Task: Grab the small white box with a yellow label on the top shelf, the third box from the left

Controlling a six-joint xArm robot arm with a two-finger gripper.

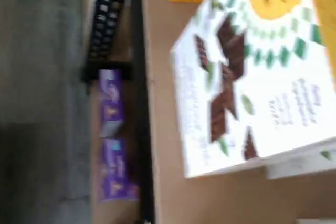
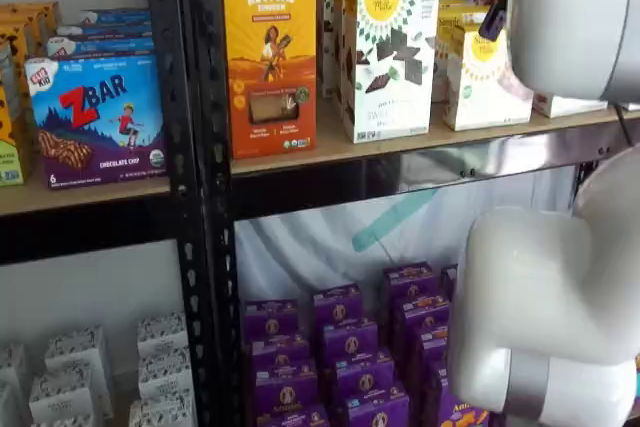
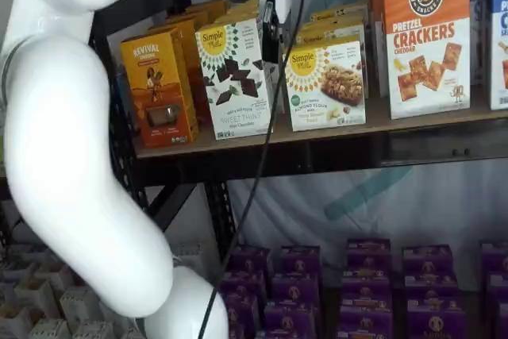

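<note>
Sitting upper centre in a shelf view on the tan particle-board top shelf [image 3: 413, 121], the small white yellow-labelled carton [image 3: 326, 82] is showing beside the white-bodied gripper [image 3: 271, 33]; finger gap unclear.

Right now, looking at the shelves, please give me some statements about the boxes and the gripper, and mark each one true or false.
1. The small white box with a yellow label stands on the top shelf beside the taller Simple Mills box. True.
2. The gripper is closed on the small box. False: in a shelf view its dark finger hangs by the gap between the two Simple Mills boxes, holding nothing; whether it is open cannot be told.
3. The orange Revival box lies flat. False: it stands upright.
4. Purple boxes fill the level below. True.
5. The Pretzel Crackers box is purple. False: it is orange.
</note>
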